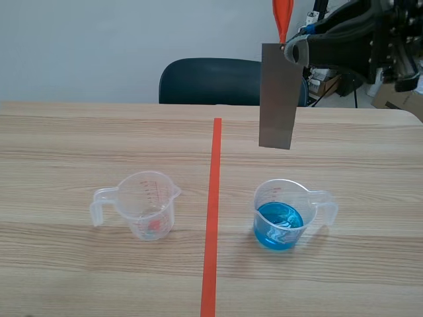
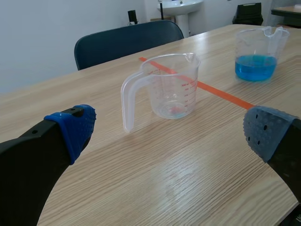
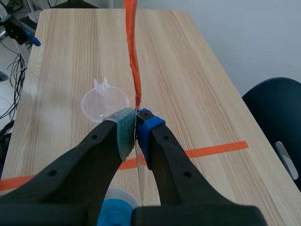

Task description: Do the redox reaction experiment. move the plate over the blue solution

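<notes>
Scene view: the plate is a flat, dull grey, rectangular metal sheet, unmarked on the face shown. It hangs upright, long side vertical, above and beyond the blue-solution jug, with its lower edge well clear of the jug's rim. The right gripper holds the plate by its upper corner, and an orange strip rises from that corner. The blue-solution jug is clear plastic with a side handle, stands on the counter and is roughly a third full. An empty jug of the same pattern stands across the tape line from it and carries red graduation marks too small to read. A dark chair stands beyond the counter.

Left wrist view: the left gripper has its fingers spread wide with nothing between them. The empty jug is ahead of it and the blue-solution jug is farther off. The red scale print remains illegible.

Right wrist view: the right gripper has its fingers closed onto the plate, seen edge-on as a thin line. The orange strip extends ahead of the fingers. The blue-solution jug lies beneath the fingers and is largely hidden.
</notes>
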Controlling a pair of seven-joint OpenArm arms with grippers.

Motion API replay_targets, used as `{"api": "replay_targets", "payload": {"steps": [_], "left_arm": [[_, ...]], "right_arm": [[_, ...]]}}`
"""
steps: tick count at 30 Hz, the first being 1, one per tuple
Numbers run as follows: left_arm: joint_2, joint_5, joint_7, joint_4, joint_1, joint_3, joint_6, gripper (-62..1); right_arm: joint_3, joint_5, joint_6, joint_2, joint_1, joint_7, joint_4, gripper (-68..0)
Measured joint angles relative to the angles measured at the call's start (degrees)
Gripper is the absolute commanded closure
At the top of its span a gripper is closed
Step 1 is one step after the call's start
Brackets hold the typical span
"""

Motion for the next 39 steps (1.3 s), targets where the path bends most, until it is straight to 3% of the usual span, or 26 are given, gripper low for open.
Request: {"api": "replay_targets", "payload": {"steps": [4,10,14,20,24,26,32,35,39], "left_arm": [[-5.70,-5.03,-0.04,3.39,2.97,2.45,0.00,-39.1],[-14.99,-5.79,0.04,7.98,5.73,4.74,0.00,-21.2],[-21.40,-10.27,0.48,12.11,8.28,5.55,0.00,-9.3],[-31.52,-19.78,0.68,17.59,13.84,5.62,0.07,-4.0],[-37.31,-23.28,4.63,19.76,14.60,5.62,0.48,-2.8],[-39.95,-23.93,7.45,20.57,14.43,5.62,0.50,-2.5],[-47.67,-24.92,12.17,25.86,13.31,5.62,0.39,-2.5],[-49.68,-24.85,20.09,29.81,9.70,5.62,-0.02,-2.6],[-50.49,-23.63,23.12,34.10,4.87,5.62,-0.02,-2.7]], "right_arm": [[0.00,-2.84,0.04,2.08,-1.53,2.29,2.91,-1.7],[0.00,-6.47,0.02,6.01,-3.19,5.55,6.64,-1.7],[0.00,-8.81,0.02,8.15,-4.48,7.65,8.15,-1.8],[0.00,-8.96,0.02,10.62,-4.76,8.50,8.59,-1.8],[0.00,-8.94,0.02,12.07,-4.81,10.10,8.57,-1.8],[0.00,-8.41,0.02,12.63,-5.64,12.22,8.57,-1.8],[0.00,-7.93,0.02,12.68,-7.58,11.85,8.52,-1.8],[0.00,-5.18,0.02,12.63,-7.61,11.06,8.35,-1.8],[0.00,-3.56,0.00,12.66,-7.61,10.60,6.86,-1.8]]}}
